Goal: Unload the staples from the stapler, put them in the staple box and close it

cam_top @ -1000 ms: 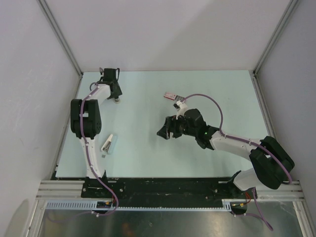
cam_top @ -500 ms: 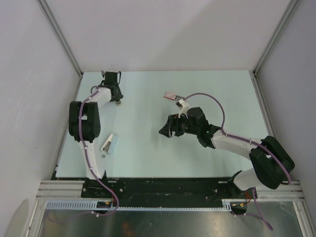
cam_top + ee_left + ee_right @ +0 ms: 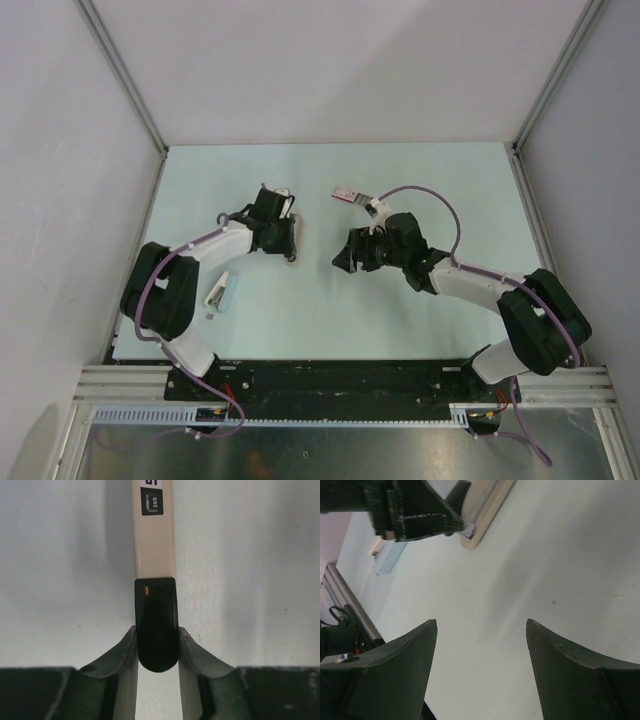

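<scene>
Now left end effector (image 3: 156, 652) clamps cream stapler (image 3: 154, 545) by black end.

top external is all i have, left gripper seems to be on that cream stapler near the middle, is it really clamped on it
Observer: Yes. In the left wrist view the left gripper has both fingers pressed on the black rounded end of the cream stapler.
Operator: any marking on it
Observer: A small dark staple-size label sits on the cream body, beyond the black end.
Operator: and the other arm, holding anything
Observer: No. Its wrist view shows the right gripper open, with only bare table between its fingers.
</scene>
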